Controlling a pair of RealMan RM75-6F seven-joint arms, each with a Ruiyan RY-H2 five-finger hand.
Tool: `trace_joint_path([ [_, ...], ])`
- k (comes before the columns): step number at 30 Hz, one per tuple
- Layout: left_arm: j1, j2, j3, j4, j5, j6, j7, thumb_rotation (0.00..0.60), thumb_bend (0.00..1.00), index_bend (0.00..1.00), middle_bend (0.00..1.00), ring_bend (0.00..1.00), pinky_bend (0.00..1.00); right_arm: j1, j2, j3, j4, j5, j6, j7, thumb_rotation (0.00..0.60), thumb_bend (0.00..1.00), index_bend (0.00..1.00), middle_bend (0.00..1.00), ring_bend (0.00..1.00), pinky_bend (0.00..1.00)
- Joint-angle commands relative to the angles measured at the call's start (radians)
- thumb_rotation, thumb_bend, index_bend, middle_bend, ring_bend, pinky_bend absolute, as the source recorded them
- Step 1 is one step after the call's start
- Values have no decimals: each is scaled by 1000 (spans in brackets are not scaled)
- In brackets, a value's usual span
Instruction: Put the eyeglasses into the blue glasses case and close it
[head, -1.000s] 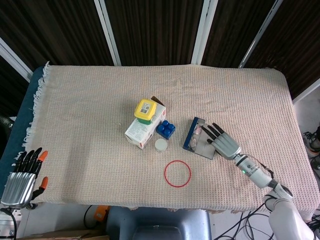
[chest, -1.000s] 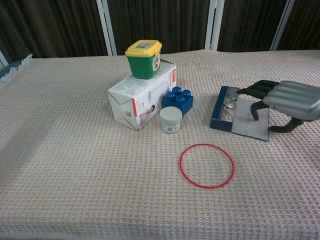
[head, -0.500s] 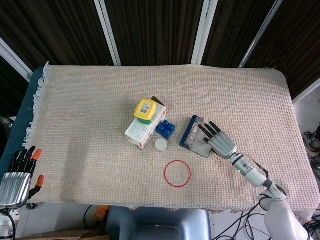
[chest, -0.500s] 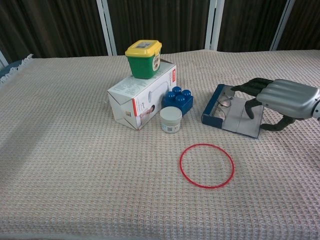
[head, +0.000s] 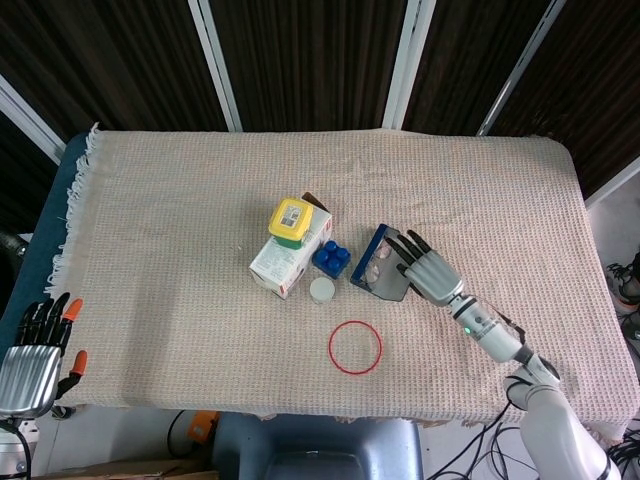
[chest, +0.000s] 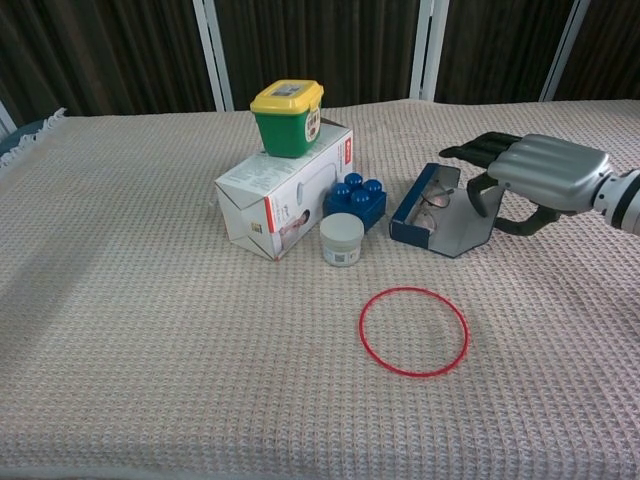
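Observation:
The blue glasses case (head: 366, 272) (chest: 410, 216) lies right of the blue brick. Its grey-lined lid (chest: 462, 228) is tilted partly up. The eyeglasses (chest: 437, 196) lie inside the case, partly hidden by the lid in the head view. My right hand (head: 425, 268) (chest: 545, 172) is against the lid from the right, with its fingers stretched over the lid's top edge and the thumb at the lid's side. It holds nothing. My left hand (head: 30, 355) hangs off the table's front left corner with straight, spread fingers and nothing in it.
A white carton (head: 285, 262) (chest: 280, 200) carries a green tub with a yellow lid (head: 292, 220) (chest: 288, 118). A blue brick (head: 331, 258) (chest: 358, 198) and a small white jar (head: 322, 290) (chest: 342, 240) sit just left of the case. A red ring (head: 355, 347) (chest: 414, 331) lies nearer the front.
My right hand has moved left, sliding the case toward the blue brick and tipping the lid from flat to partly raised. The left hand has barely shifted.

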Motion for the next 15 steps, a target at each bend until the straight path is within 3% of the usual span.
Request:
trace_joint_path([
  [1, 1, 1, -1, 0, -1, 1, -2, 600, 414, 0, 0, 0, 45, 15, -5, 5, -6, 3, -13, -10, 600, 525, 644, 36, 0, 0],
  [9, 2, 5, -1, 0, -1, 2, -12, 600, 414, 0, 0, 0, 45, 33, -11, 5, -14, 5, -37, -29, 600, 533, 678, 43, 0, 0],
  [15, 4, 10, 2, 0, 9, 8, -25, 600, 414, 0, 0, 0, 45, 16, -6, -6, -23, -2, -25, -32, 600, 625, 735, 55, 0, 0],
])
